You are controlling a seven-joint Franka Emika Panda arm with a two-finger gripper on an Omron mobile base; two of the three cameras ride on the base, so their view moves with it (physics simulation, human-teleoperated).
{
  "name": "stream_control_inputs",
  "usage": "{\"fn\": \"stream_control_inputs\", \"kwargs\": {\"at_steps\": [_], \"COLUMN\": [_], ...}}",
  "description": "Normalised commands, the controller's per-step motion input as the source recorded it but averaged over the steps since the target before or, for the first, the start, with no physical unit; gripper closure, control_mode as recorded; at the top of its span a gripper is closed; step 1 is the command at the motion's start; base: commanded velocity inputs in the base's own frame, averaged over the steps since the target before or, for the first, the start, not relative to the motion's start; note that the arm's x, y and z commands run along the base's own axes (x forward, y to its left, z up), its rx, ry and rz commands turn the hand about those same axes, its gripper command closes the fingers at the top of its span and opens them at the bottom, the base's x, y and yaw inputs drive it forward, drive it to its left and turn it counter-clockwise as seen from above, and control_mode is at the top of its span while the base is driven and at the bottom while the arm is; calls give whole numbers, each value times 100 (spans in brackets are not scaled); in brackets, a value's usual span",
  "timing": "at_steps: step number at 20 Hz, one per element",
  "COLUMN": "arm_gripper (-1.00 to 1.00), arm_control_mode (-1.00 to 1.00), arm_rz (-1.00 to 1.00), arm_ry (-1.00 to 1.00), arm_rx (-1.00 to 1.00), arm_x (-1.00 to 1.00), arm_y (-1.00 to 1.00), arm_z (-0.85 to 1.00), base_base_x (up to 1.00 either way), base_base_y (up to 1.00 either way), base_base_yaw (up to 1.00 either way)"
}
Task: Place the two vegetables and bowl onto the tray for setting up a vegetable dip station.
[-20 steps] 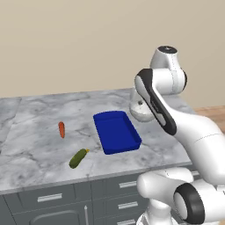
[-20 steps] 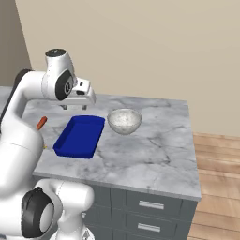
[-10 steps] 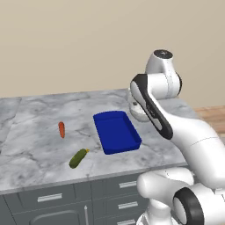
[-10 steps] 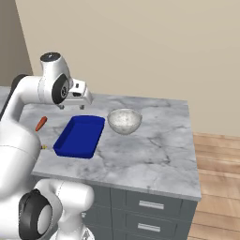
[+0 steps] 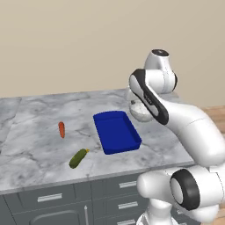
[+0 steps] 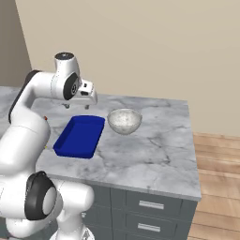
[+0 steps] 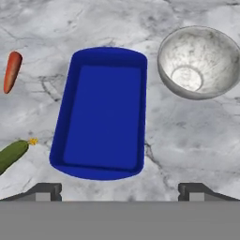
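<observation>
Claw (image 6: 76,106) spread wide, holding nothing, hanging above the counter (image 6: 154,150). Tray (image 7: 103,112) lies bare right beneath me — bowl (image 7: 200,61) just off one side of it, carrot (image 7: 12,70) and cucumber (image 7: 12,155) apart on the other side.

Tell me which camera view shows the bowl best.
The hand view: the bowl is seen from above, whole, beside the tray. The right base view shows it whole but smaller. In the left base view the arm hides most of it.
</observation>
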Motion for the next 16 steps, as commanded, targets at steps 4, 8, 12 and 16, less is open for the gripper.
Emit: {"fn": "stream_control_inputs", "kwargs": {"at_steps": [4,8,12,16], "arm_gripper": [-100,-100,-100,-100], "arm_control_mode": [-100,-100,-100,-100], "arm_rz": [2,0,0,0], "arm_ry": [3,0,2,0], "arm_rx": [0,0,0,-3], "arm_x": [34,32,30,29], "arm_y": [-7,-8,-14,-11], "arm_z": [-8,-14,-17,-22], "base_base_x": [0,0,0,0], "base_base_y": [0,0,0,0], "base_base_yaw": [0,0,0,0]}}
